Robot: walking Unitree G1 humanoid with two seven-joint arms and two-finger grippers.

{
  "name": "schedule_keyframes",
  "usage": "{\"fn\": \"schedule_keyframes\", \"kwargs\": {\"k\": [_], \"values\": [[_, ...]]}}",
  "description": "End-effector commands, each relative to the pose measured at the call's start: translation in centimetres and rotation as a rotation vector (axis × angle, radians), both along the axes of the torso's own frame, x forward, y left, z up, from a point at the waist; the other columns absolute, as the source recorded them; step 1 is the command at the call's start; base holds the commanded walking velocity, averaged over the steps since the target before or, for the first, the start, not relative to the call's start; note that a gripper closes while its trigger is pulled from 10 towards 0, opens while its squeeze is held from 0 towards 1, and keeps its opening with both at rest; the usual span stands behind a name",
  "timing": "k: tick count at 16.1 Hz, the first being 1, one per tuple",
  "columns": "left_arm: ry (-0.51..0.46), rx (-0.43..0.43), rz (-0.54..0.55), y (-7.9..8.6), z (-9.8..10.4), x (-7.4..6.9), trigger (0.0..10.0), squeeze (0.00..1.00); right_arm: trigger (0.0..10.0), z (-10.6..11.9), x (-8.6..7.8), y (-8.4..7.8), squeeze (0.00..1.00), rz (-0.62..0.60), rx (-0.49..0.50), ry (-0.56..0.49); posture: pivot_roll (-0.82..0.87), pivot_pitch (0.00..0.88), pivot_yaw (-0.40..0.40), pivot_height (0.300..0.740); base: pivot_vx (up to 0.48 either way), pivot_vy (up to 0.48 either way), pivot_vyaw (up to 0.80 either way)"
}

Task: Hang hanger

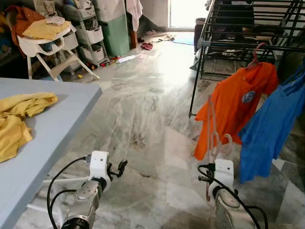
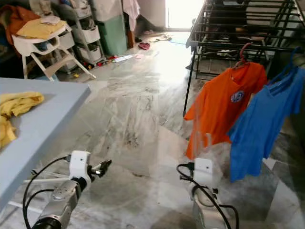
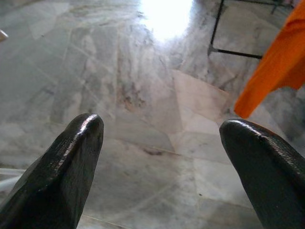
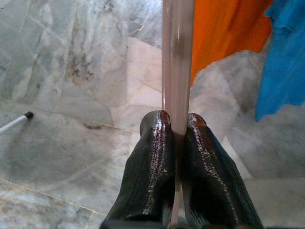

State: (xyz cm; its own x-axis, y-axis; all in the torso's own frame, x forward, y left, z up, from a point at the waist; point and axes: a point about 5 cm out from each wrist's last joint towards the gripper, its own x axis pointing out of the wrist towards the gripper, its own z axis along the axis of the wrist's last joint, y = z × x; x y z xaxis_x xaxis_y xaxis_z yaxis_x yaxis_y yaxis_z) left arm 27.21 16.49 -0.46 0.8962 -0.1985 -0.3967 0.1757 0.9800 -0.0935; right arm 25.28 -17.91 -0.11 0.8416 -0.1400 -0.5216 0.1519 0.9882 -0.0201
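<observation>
Marble floor (image 1: 143, 109) in my head views; the pale hanger (image 1: 210, 125) stands upright from the right gripper (image 1: 208, 179), beside the orange shirt (image 1: 236, 102) on the rack (image 1: 228, 45). Left wrist view: left gripper (image 3: 162, 138) spread wide. Right wrist view: fingers (image 4: 150, 167) clamp what seems the hanger's bar.

You see: pale pink translucent hanger (image 4: 177, 57) between black fingers (image 4: 147, 176) of right gripper (image 4: 175, 125); orange shirt (image 1: 236, 102), white-blue chest logo; blue shirt (image 1: 271, 124); yellow cloth (image 1: 19, 117) on light blue table (image 1: 62, 124); grey-veined marble floor (image 1: 143, 109); black rack (image 1: 238, 28)
</observation>
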Motion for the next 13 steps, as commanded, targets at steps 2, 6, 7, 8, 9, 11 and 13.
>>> {"fn": "schedule_keyframes", "kwargs": {"k": [2, 6, 7, 8, 9, 11, 13], "values": [[0.008, -0.009, -0.002, -0.3, -0.1, -0.1, 10.0, 0.0, 10.0, 0.5, 0.3, -0.4, 0.0, -0.005, -0.011, -0.022, -0.22, 0.0, 0.116, 0.74, 0.0, 0.0, 0.0], [0.033, -0.033, 0.045, -0.2, -0.9, -1.0, 10.0, 0.0, 10.0, 0.3, 0.3, 0.0, 0.0, 0.054, -0.036, -0.001, -0.2, 0.0, 0.073, 0.74, 0.0, 0.0, 0.0], [0.034, -0.036, 0.063, -0.2, -1.0, -1.2, 10.0, 0.0, 10.0, 0.2, 0.4, 0.1, 0.0, 0.077, -0.038, 0.003, -0.19, 0.0, 0.054, 0.74, 0.0, 0.0, 0.0], [0.037, -0.039, 0.077, -0.3, -1.2, -1.5, 10.0, 0.0, 10.0, 0.2, 0.4, 0.3, 0.0, 0.1, -0.036, 0.01, -0.18, 0.0, 0.029, 0.74, 0.0, 0.0, 0.0], [0.041, -0.044, 0.091, -0.3, -1.3, -1.7, 10.0, 0.0, 10.0, 0.3, 0.5, 0.4, 0.0, 0.117, -0.04, 0.013, -0.17, 0.0, 0.019, 0.74, 0.0, 0.0, 0.0], [0.042, -0.049, 0.122, -0.6, -1.6, -2.2, 10.0, 0.0, 10.0, 0.4, 0.9, 0.5, 0.0, 0.147, -0.048, 0.019, -0.16, 0.0, -0.014, 0.74, 0.0, 0.0, 0.0], [0.03, -0.054, 0.132, -0.5, -1.7, -2.5, 10.0, 0.0, 10.0, 0.6, 1.5, 0.9, 0.0, 0.167, -0.051, 0.013, -0.15, 0.0, -0.018, 0.74, 0.0, 0.0, 0.0]]}}
